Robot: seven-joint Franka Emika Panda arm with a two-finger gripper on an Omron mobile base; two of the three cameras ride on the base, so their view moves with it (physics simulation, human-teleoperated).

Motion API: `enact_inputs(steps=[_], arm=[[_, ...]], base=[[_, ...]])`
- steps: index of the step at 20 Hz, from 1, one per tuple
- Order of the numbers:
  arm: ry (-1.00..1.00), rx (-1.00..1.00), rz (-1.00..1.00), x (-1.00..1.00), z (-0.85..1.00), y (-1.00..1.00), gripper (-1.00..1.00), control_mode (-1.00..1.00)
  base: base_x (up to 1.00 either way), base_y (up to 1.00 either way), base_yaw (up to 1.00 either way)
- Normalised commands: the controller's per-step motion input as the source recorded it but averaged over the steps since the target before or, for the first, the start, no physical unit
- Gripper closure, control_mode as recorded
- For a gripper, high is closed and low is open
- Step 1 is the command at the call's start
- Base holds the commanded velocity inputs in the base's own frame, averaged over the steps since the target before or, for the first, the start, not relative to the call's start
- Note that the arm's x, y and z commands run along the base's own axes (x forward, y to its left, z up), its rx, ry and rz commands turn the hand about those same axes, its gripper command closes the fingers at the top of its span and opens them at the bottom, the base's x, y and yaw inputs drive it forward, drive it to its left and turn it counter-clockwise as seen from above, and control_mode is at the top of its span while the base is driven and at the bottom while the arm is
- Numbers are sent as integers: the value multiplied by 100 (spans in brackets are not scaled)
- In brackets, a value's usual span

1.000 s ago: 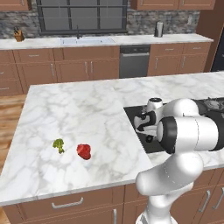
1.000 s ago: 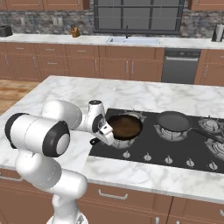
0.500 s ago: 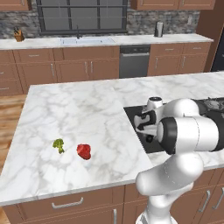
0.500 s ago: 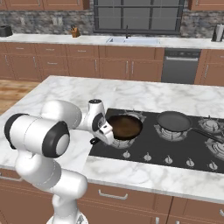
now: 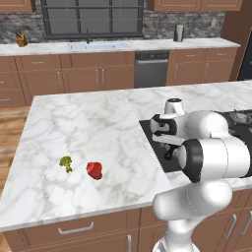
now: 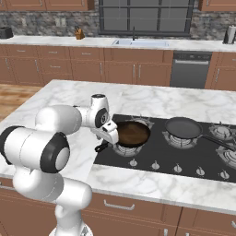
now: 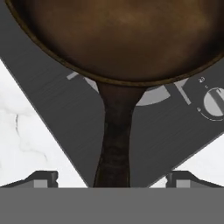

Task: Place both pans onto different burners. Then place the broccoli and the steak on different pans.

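Pans are both on the black glass cooktop: the rust-brown round skillet with the dark inside sits on the front-left burner, and the near-black round skillet sits on the next burner to its right, so each has a grate of its own. The brown skillet's short handle points out over the cooktop's left edge toward the robot, which is why the pincer hangs there. Its two dark tips stand wide apart on either side of the handle, touching nothing, so I judge the skillet has been set free.

Left of the cooktop, the white marble worktop runs open and bare. The tiny green broccoli floret and the small bright red steak chunk lie close together near its front edge, well apart from the cooktop. Nothing stands between them and the cooktop, so the arm should have free passage.
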Motion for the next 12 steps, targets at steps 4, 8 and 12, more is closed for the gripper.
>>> enact_inputs(steps=[4,8,12], arm=[[12,0,5,2,37,26,-100,-100],[15,0,9,0,20,36,-100,-100],[15,0,9,0,7,41,-100,-100]], base=[[0,0,0],[0,0,0],[0,0,0]])
